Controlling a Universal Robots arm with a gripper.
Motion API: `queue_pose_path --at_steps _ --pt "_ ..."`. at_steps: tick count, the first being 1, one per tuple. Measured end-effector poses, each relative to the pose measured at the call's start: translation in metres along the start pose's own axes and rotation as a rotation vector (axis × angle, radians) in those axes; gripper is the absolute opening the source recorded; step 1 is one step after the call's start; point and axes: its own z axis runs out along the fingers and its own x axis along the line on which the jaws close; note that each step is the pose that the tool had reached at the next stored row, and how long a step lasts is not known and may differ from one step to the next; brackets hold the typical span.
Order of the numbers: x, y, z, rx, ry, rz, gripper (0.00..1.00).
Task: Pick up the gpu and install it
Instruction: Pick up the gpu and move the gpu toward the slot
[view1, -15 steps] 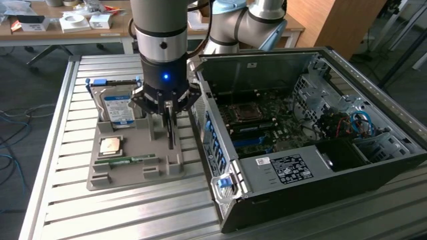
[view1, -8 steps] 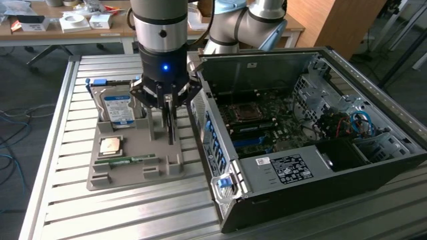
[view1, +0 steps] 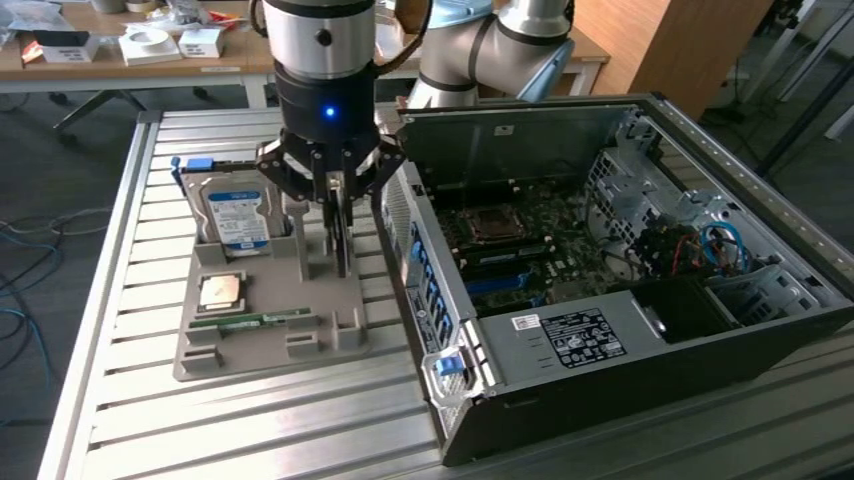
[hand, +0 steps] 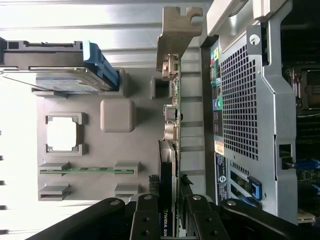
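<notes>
Exterior view: the claw (view1: 336, 215) pinches the gpu (view1: 343, 262), which hangs on edge above the grey tray (view1: 267, 300) on the table (view1: 120, 300), just beside the open computer case (view1: 534, 130).

Wrist view: its fingers (hand: 147, 220) press on both faces of the card. I judge it light, stiff and fragile, so it is best gripped on bare board, clear of components.

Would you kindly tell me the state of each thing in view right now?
gpu: upright on edge above tray, clamped between fingers.
gripper: shut on the gpu.
hard drive: standing in its tray slot.
processor: lying flat in its recess.
memory stick: seated in its tray slot.
computer case: on its side, panel off, open.
</notes>
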Motion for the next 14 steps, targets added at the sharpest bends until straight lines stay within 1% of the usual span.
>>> queue_pose_path --at_steps 14 --pt "-0.001 0.0016 -0.0336 0.0 0.0001 0.0 0.26"
